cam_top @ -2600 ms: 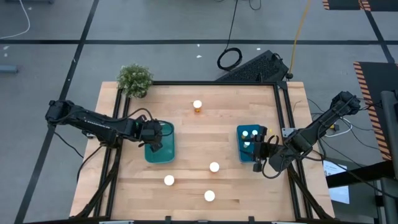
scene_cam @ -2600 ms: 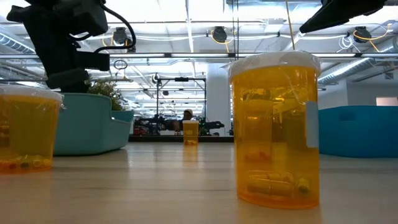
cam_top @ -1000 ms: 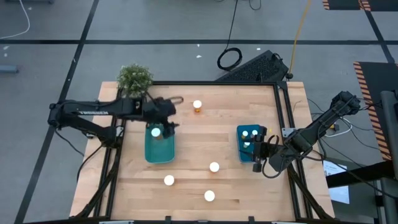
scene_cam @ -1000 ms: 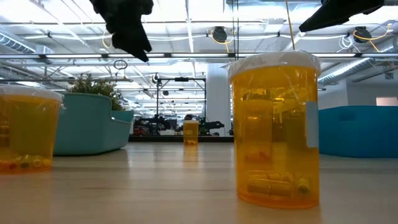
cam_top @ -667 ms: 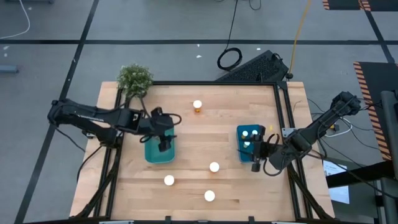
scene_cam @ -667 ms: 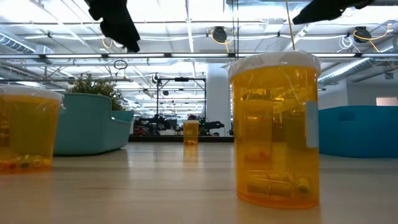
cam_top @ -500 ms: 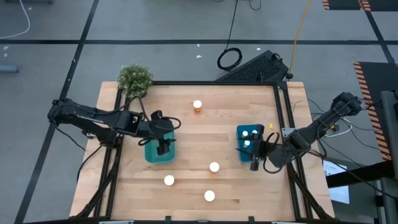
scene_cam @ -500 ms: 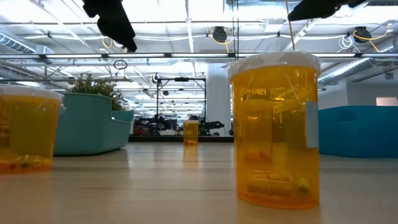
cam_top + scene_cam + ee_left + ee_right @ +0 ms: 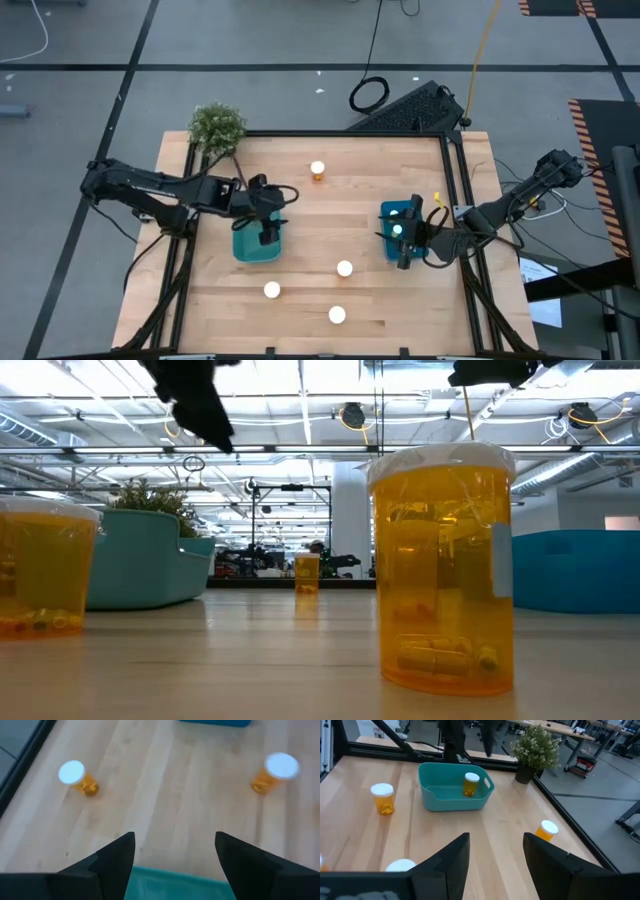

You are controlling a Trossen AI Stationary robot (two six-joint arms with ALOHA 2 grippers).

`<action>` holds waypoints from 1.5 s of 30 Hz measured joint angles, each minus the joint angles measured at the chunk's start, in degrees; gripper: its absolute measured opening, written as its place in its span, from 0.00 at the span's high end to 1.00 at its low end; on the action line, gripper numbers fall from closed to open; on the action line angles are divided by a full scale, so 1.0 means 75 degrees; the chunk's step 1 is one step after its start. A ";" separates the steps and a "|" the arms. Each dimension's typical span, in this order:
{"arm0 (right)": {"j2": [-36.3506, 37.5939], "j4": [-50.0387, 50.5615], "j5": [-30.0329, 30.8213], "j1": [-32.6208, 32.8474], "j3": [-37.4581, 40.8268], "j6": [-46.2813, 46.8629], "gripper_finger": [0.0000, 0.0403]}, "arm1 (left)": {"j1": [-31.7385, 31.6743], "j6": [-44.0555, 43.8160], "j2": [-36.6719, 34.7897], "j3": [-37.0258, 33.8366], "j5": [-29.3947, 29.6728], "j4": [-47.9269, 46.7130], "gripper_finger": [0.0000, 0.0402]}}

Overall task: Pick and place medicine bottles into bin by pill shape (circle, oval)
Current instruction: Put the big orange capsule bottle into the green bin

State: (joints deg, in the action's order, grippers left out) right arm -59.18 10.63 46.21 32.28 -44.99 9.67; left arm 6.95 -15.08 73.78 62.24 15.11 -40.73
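Observation:
Several amber medicine bottles with white caps stand on the wooden table: one at the far middle (image 9: 317, 170) and three near the front (image 9: 344, 268) (image 9: 271, 290) (image 9: 337, 315). Another bottle (image 9: 470, 784) stands upright in the left teal bin (image 9: 252, 245). My left gripper (image 9: 268, 228) hangs open above that bin, with nothing between its fingers (image 9: 112, 857). The right blue bin (image 9: 398, 225) holds capped bottles (image 9: 397, 230). My right gripper (image 9: 404, 248) is open above it, also with nothing between its fingers.
A potted plant (image 9: 216, 127) stands at the table's far left corner. A black frame rail (image 9: 345, 134) runs around the table. In the low view one bottle (image 9: 440, 570) stands close to the camera and another (image 9: 40, 565) at the left. Bare wood lies between the two bins.
My left gripper has risen from the left bin toward the table's centre, and now hangs over the bin, covering the bottle inside in the high view. My right gripper has shifted toward the table's left, over the right bin. No bottle has moved.

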 joint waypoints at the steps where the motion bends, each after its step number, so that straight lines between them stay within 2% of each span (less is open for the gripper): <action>1: 0.0000 0.0000 0.0000 0.0004 0.0000 0.0007 0.55 | -0.0130 0.0044 0.0095 0.0000 0.0001 0.0129 0.31; 7: 0.0000 0.0044 -0.0380 0.0004 0.0000 0.0190 0.55 | -0.1198 0.0360 0.0775 0.0001 -0.0423 0.1385 0.31; 10: 0.0000 0.0045 -0.0401 0.0004 0.0000 0.0202 0.55 | -0.1728 0.0547 0.1315 0.0333 -0.0620 0.1520 0.31; 15: 0.0000 0.0047 -0.0395 0.0002 0.0000 0.0020 0.55 | -0.2349 0.0775 0.2485 0.1856 -0.0541 0.0727 0.31; 19: 0.0000 0.0047 -0.0392 -0.0004 0.0000 -0.0116 0.55 | -0.2680 0.0664 0.3415 0.3241 -0.0536 -0.0429 0.31; 23: 0.0000 0.0068 -0.0396 -0.0004 0.0000 -0.0132 0.55 | -0.2923 0.0402 0.4114 0.4045 -0.0539 -0.1089 0.25; 32: 0.0000 0.0224 -0.0571 0.0007 0.0000 -0.0002 0.55 | -0.3265 -0.0054 0.4647 0.4130 -0.0627 -0.1234 0.02; 35: 0.0000 0.0223 -0.0593 0.0007 0.0000 -0.0014 0.55 | -0.3315 -0.0212 0.4748 0.4130 -0.0411 -0.1133 0.01; 45: 0.0003 0.0189 -0.0584 0.0001 0.0000 -0.0125 0.55 | -0.3486 -0.0214 0.5095 0.4124 -0.0447 -0.0954 0.00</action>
State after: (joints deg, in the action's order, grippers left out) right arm -59.16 12.05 41.82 32.29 -44.99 8.73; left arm -19.19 -16.68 111.99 93.17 11.76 -47.88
